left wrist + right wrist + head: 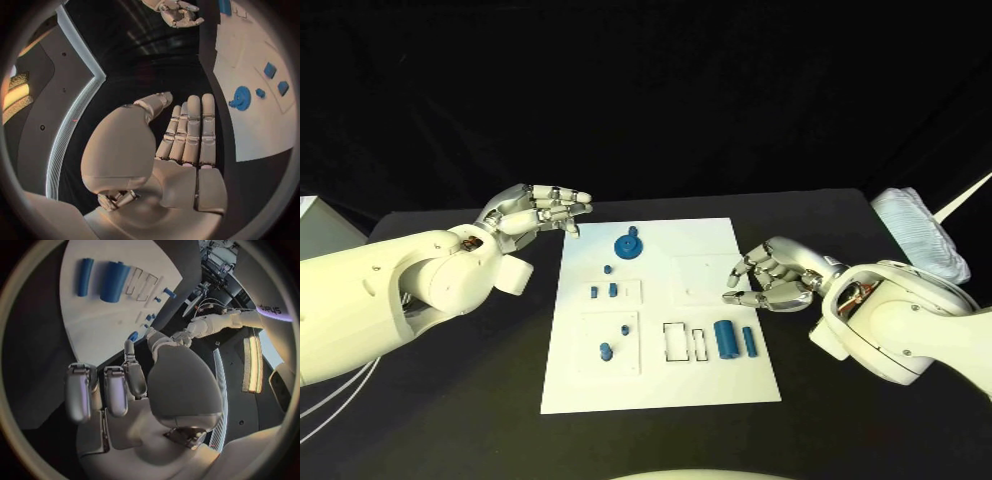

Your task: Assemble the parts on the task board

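Observation:
The white task board (661, 380) lies in the middle of the table. On it are a blue round disc with a knob (630, 244), several small blue parts (612, 291) along its left side, and blue cylinders (724, 337) near the right. My left hand (538, 210) hovers off the board's far left corner, fingers stretched out together, holding nothing; the left wrist view shows this hand (184, 145) beside the disc (240, 97). My right hand (769, 275) hangs over the board's right edge, fingers loosely curled, nothing in them. The right wrist view shows the cylinders (112, 274) beyond the right hand (125, 385).
A white crumpled bag (923, 235) lies at the table's far right. A white box (322, 225) stands at the left edge. Black table surface surrounds the board on all sides.

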You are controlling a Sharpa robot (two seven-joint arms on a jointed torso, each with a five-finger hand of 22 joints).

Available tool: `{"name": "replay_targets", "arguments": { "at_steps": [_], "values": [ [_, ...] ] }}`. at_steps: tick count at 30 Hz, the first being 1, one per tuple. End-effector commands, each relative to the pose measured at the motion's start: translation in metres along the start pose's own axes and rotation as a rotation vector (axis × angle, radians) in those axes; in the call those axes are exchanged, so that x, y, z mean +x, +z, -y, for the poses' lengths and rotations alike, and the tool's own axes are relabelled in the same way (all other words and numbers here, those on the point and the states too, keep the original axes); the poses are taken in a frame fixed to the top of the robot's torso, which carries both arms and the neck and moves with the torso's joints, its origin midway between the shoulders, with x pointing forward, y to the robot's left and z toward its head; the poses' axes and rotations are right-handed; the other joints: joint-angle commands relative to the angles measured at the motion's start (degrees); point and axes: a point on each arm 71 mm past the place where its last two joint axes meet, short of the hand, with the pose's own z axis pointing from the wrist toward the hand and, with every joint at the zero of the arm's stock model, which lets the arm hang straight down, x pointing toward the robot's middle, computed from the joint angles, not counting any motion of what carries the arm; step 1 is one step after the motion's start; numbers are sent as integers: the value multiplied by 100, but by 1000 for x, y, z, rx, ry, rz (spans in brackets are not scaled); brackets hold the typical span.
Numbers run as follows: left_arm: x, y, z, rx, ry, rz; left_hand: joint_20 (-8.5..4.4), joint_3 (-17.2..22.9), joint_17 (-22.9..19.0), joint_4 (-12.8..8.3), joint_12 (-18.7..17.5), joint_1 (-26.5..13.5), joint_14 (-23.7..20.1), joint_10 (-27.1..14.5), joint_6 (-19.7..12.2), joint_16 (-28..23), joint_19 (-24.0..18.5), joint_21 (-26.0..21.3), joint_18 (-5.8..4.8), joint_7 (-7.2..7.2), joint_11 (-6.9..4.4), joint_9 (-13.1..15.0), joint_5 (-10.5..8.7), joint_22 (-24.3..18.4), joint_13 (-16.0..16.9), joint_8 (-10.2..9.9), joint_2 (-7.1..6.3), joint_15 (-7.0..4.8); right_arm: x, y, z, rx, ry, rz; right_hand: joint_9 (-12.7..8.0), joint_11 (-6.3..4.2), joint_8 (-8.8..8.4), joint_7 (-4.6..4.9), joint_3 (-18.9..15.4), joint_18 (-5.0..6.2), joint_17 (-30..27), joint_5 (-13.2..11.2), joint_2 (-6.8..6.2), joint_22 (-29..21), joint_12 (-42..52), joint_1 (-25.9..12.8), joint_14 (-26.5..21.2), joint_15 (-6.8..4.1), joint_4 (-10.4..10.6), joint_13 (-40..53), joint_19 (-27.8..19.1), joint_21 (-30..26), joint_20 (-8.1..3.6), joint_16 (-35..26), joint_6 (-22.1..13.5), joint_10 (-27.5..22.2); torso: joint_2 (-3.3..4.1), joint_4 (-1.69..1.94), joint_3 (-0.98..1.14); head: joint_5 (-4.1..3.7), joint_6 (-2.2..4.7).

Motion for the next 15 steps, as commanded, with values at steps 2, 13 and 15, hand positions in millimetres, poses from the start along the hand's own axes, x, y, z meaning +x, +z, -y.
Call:
{"name": "replay_targets", "arguments": {
  "at_steps": [2,13,15],
  "values": [
    [4,-3,1,11,-16,-11,11,-26,-5,6,27,-4,-42,-42,23,-34,40,-26,83,-7,11,-5,3,-5,-7,35,54,-1,7,-10,8,90,-50,-62,28,-6,67,-43,-236,-72,437,16,82,1161,24,-44,383,-29,62,83,398,49,-11,52,-8,24,-17,-24,-7,-93,-22],
    [6,-6,0,11,-20,-13,11,-32,-7,9,30,-8,-40,-44,20,-34,44,-31,82,-6,12,-8,2,-9,-8,34,50,-1,28,-20,23,162,-147,-49,62,-10,179,-55,-1260,-90,557,377,325,1226,-16,-297,398,-30,82,226,422,131,-9,88,-80,41,-12,-15,-7,-153,-77],
    [5,-7,0,11,-19,-12,11,-32,-7,9,30,-8,-40,-44,20,-34,44,-31,82,-6,12,-8,2,-9,-8,34,50,-1,31,-20,23,163,-159,-41,64,-14,197,-60,-1381,-91,560,389,362,1230,-20,-306,398,-31,85,244,424,136,-10,87,-74,48,-12,-11,-9,-153,-86]
  ]
}}
